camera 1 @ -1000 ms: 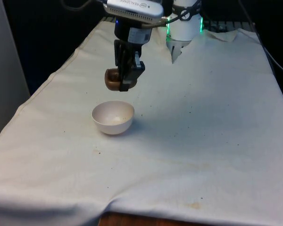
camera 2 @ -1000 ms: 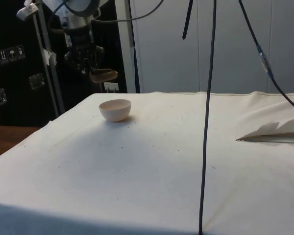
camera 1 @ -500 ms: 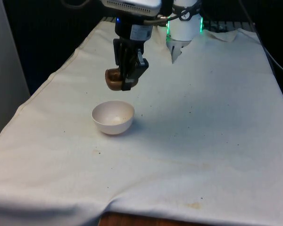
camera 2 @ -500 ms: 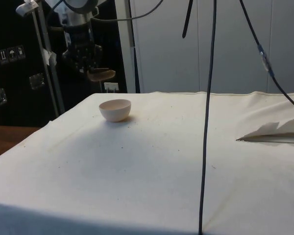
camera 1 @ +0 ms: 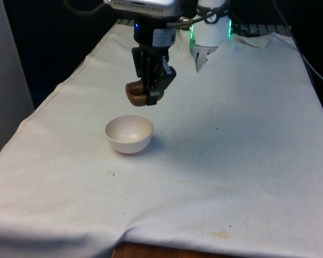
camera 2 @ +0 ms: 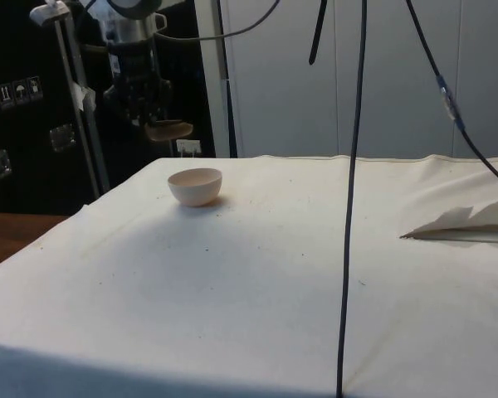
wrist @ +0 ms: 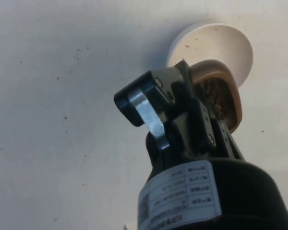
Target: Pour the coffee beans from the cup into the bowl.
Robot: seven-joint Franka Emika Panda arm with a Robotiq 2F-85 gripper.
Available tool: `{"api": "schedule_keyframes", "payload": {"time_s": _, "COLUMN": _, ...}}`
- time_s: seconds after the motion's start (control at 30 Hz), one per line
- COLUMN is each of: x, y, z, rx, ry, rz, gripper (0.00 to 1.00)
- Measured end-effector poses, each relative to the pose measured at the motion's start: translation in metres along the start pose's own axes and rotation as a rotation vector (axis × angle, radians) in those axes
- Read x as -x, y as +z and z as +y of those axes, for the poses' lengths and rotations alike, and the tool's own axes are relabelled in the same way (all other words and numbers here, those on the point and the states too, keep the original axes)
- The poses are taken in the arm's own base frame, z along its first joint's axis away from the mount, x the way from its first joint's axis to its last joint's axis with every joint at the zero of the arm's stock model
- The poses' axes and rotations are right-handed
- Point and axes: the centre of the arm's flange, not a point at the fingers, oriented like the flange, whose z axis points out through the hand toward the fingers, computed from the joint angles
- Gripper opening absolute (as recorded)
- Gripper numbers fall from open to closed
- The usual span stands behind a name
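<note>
Since a second ago my hand [camera 1: 151, 92] has shifted slightly toward frame right, pinching the brown cup [camera 1: 134, 91] above the white bowl [camera 1: 129, 134] at centre left. I see beans still inside the cup [wrist: 216, 98]; the pour remains undone.

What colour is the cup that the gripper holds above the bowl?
Brown; the front view shows the cup best, in the gripper.
</note>
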Motion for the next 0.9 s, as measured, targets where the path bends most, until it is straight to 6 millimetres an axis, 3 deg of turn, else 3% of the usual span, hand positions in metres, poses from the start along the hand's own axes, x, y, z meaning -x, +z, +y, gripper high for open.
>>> {"api": "schedule_keyframes", "payload": {"time_s": 0.9, "x": -0.0003, "y": 0.0022, "z": 0.0043, "rx": -0.090, "ry": -0.092, "rz": -0.086, "gripper": 0.00}}
